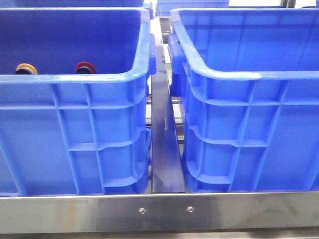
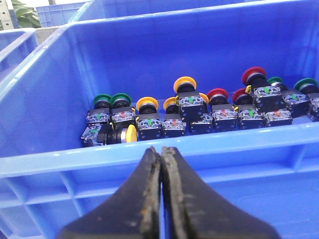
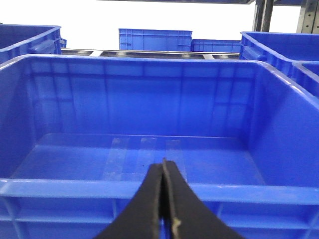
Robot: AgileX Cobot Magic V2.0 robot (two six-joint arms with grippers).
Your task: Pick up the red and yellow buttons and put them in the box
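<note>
In the front view, the left blue crate [image 1: 75, 78] shows a yellow button [image 1: 26, 68] and a red button [image 1: 85, 67] just above its near rim. The left wrist view shows several buttons in a row inside this crate [image 2: 75, 159], among them red ones [image 2: 253, 74] and yellow ones [image 2: 185, 83]. My left gripper [image 2: 161, 149] is shut and empty, just outside the crate's near rim. The box [image 1: 239, 74] is the right crate, and its inside is empty in the right wrist view [image 3: 75, 189]. My right gripper [image 3: 163, 162] is shut and empty at its near rim. Neither gripper shows in the front view.
Green-capped buttons [image 2: 102, 98] lie among the red and yellow ones. A metal rail [image 1: 162, 139] runs between the two crates and a steel bar [image 1: 159, 211] crosses the front. More blue crates [image 3: 154, 39] stand behind.
</note>
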